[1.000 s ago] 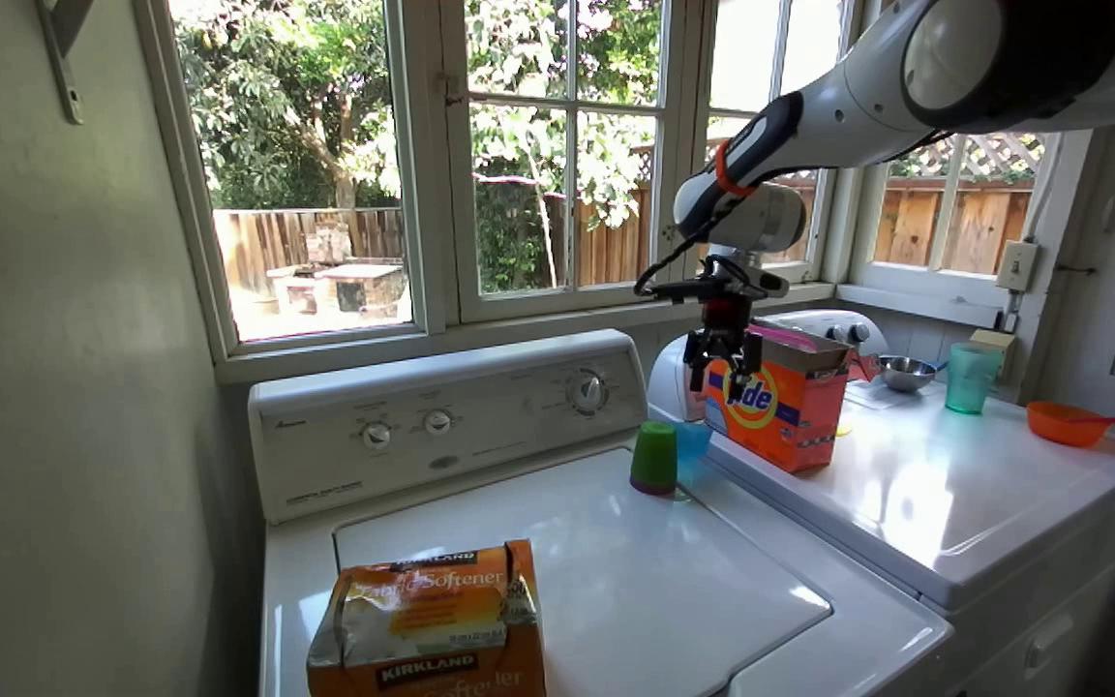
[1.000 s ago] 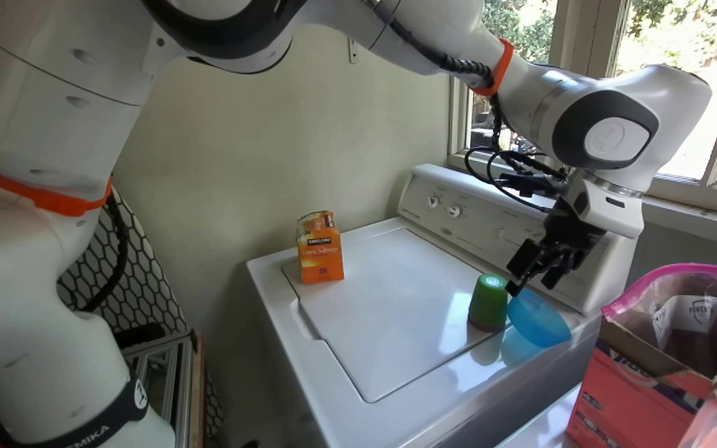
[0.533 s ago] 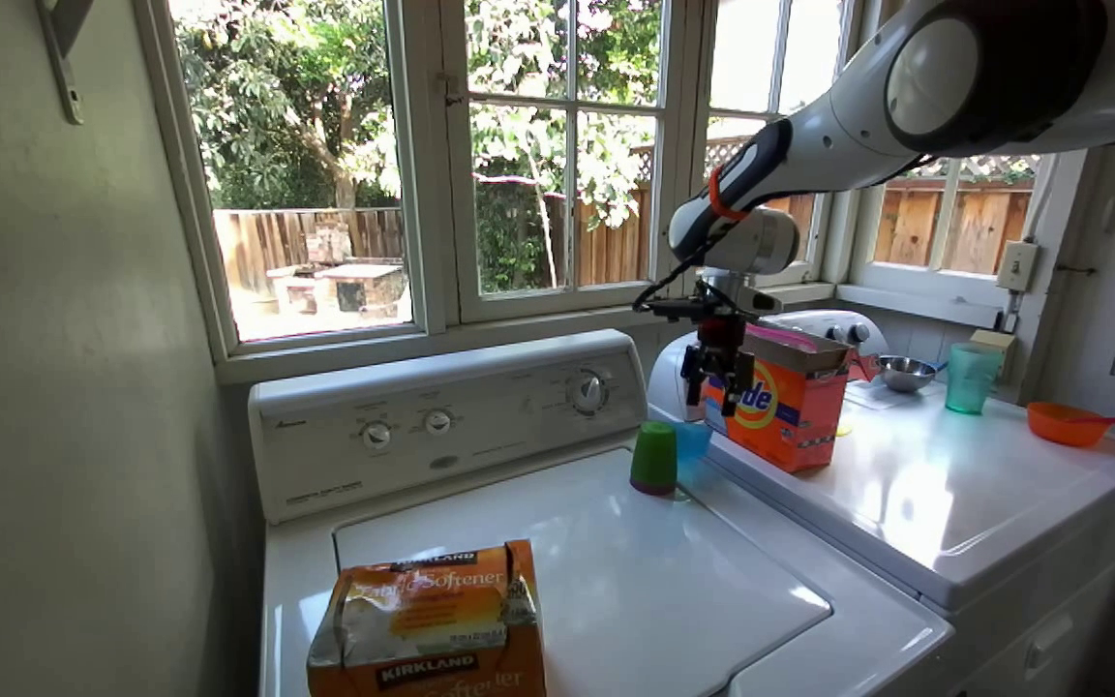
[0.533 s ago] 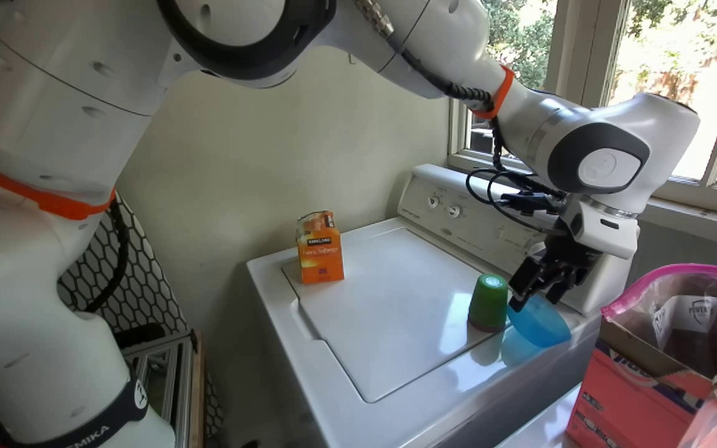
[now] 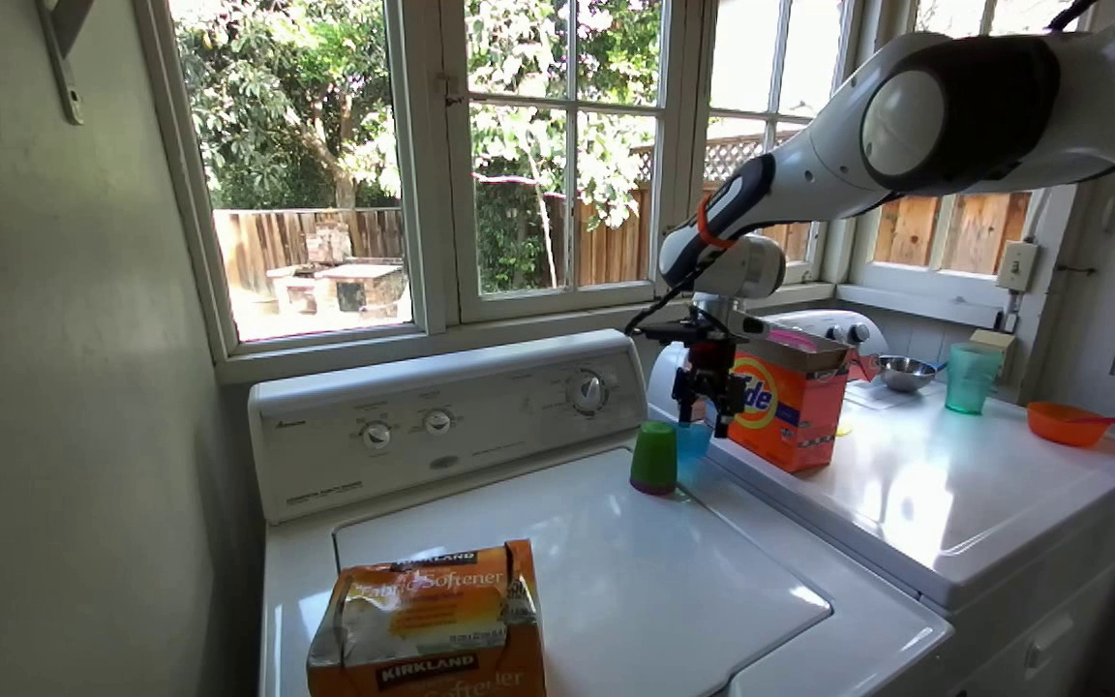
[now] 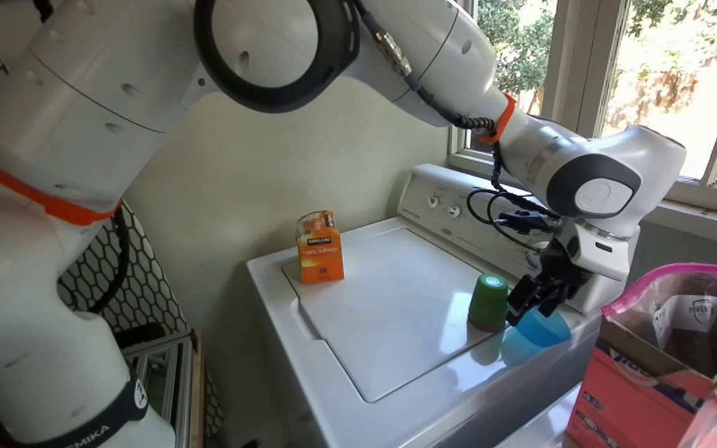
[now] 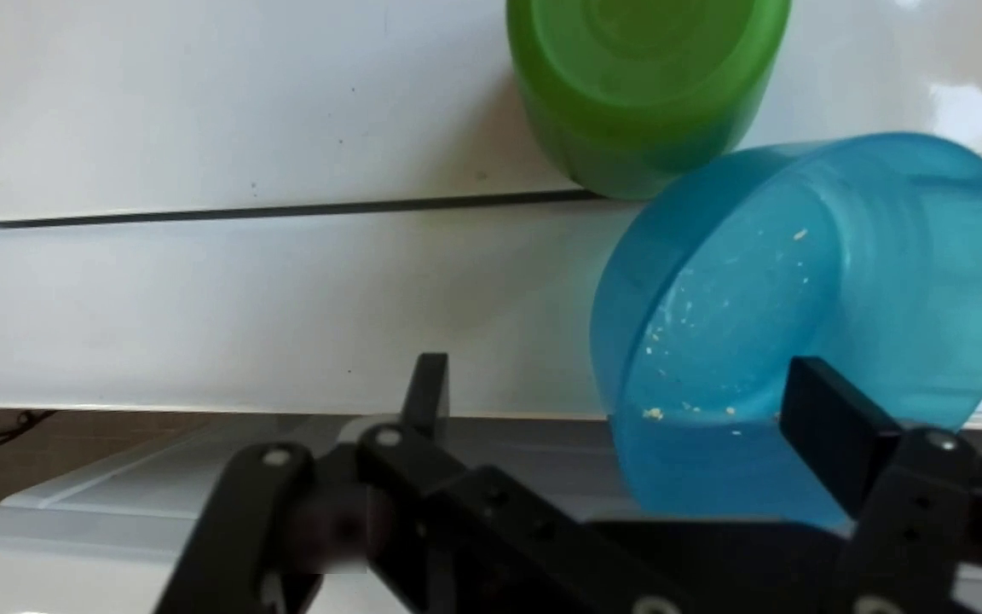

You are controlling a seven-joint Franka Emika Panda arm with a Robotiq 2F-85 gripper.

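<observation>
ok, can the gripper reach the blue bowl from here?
Probably yes: the open gripper is right at the blue bowl, nothing visible between; the green cup seems off to the side.

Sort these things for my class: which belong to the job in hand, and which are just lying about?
Seemingly in the job:
open gripper
translucent blue bowl, nearest the gripper; whether they touch is unclear

Apparently lying about:
upturned green cup
Kirkland fabric softener box
Tide box
teal tumbler
metal bowl
orange bowl
</observation>
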